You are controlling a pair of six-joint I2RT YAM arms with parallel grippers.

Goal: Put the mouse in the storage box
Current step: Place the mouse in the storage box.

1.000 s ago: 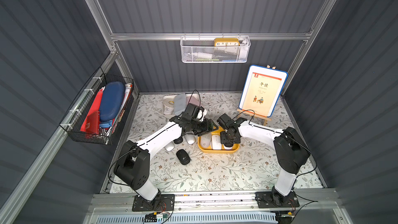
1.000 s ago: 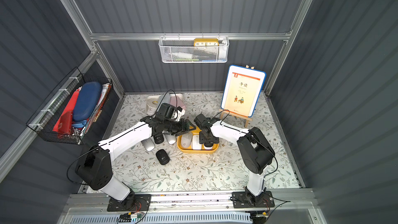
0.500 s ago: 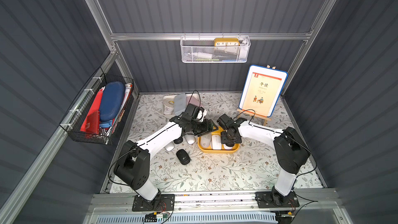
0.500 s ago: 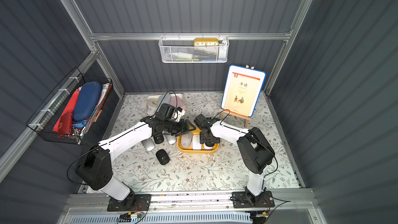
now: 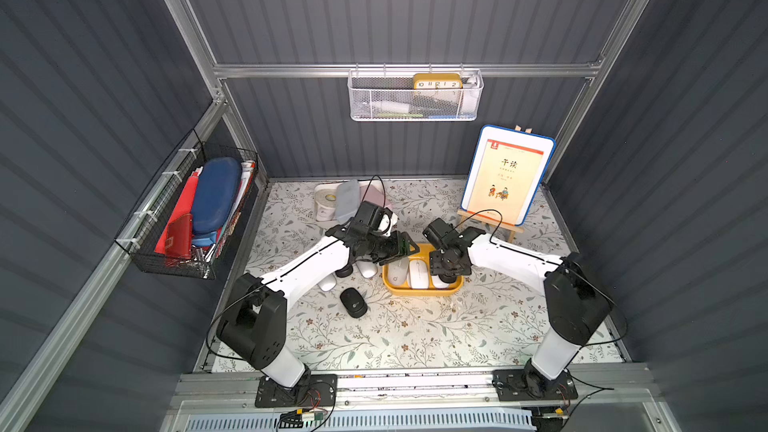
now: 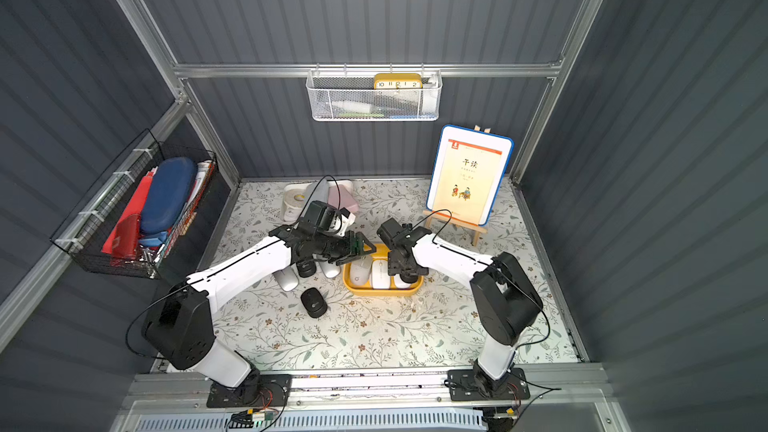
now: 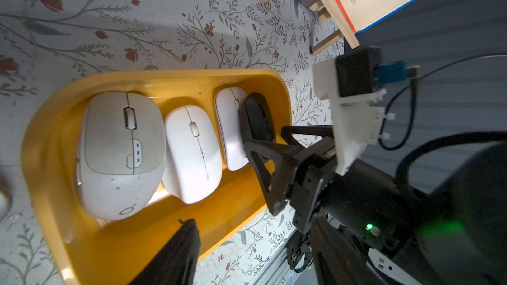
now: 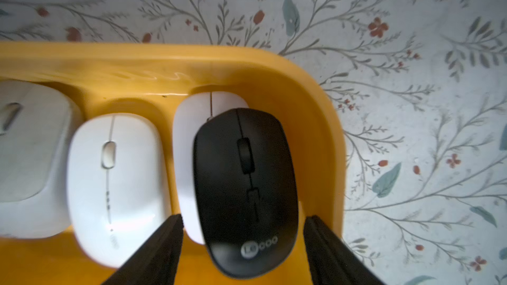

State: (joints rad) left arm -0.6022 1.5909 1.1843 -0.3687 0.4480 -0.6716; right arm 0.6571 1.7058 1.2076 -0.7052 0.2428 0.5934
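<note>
My right fingers (image 8: 159, 250) stand apart, one matte black wedge on each side of the black mouse (image 8: 247, 187), with a sliver of gap both ways, gripping nothing. That mouse is a dull-black oval with a scroll wheel and a silver badge at its tail. It is in the box (image 8: 318, 138), at the end by a rounded corner, lying partly over a slim white mouse (image 8: 186, 160). The box is glossy yellow plastic, shallow, with a rolled rim. Alongside lie a glossy oval mouse (image 8: 115, 182) and a bulkier off-white mouse (image 7: 120, 154), scuffed, with side buttons; the three pale ones sit side by side across the floor. Of my left fingers (image 7: 175, 253) I see both dark tips, one over the box; they stand well apart. Outside, on the floral-print surface (image 8: 411, 105), a second black mouse (image 5: 353, 302) lies bare, and two white mice (image 5: 368, 270) lie partly hidden under my left arm (image 5: 307, 263).
</note>
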